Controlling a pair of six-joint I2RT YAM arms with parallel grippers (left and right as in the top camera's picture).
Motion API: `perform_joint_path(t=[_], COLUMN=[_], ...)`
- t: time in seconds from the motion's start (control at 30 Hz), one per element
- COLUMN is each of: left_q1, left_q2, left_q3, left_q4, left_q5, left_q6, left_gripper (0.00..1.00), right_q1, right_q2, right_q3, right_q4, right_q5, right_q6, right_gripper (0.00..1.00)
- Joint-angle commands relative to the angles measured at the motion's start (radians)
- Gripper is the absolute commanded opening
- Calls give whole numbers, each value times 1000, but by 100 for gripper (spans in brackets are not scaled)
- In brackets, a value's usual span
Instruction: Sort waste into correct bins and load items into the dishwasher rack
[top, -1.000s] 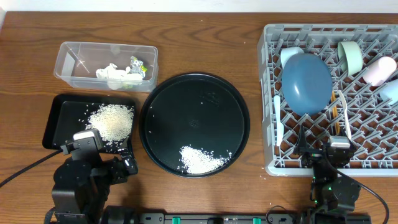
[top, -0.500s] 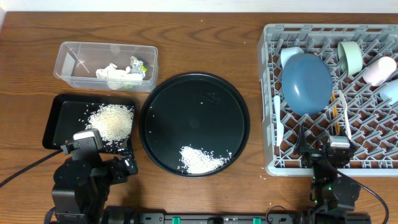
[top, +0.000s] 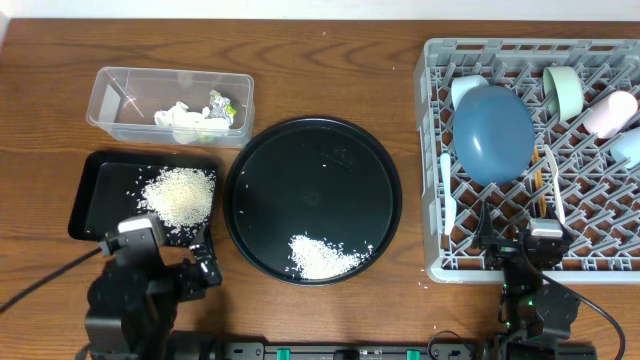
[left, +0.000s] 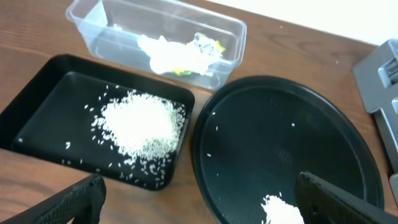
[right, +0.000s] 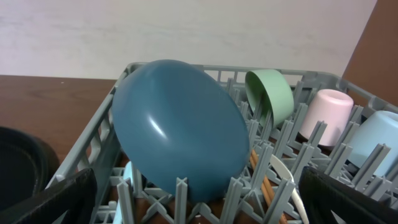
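The clear tub at the back left holds the crumpled napkin and the wrapper; both show in the left wrist view. The shallow black tray holds a pile of rice. More rice lies on the round black tray. The grey rack holds the dark-blue bowl, mint-green bowl, pink cup, light-blue cup, chopsticks and white cutlery. My left gripper is open and empty, near the front edge. My right gripper is open and empty, before the rack.
The wooden table runs to a pale wall at the back. A pale light-blue cup peeks out behind the blue bowl. The round tray sits between the black tray and the rack, close to both.
The left arm has barely moved. Nothing else has moved.
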Motion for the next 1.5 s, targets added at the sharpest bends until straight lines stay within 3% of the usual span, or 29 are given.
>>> perform_joint_path(t=[0.0, 0.3, 0.5, 0.63, 0.9, 1.47], left_q1=[5, 37, 38, 38, 38, 38], left_q2=[-84, -352, -357, -357, -357, -347], left_q3=[-103, -524, -718, -807, -806, -806], left_q4=[63, 558, 937, 1104, 849, 853], left_q5=[-12, -11, -12, -11, 0, -1], left_q6=[41, 77, 130, 203, 203, 204], left_gripper=[98, 98, 98, 98, 98, 98], right_q1=[12, 12, 11, 11, 11, 11], right_q2=[-8, -7, -7, -7, -7, -7], right_q3=[-1, -2, -2, -1, -2, -2], right_q4=[-4, -4, -4, -4, -4, -4], right_q5=[8, 8, 8, 8, 8, 8], right_q6=[-9, -9, -9, -9, -9, -9], right_gripper=[99, 99, 99, 99, 99, 99])
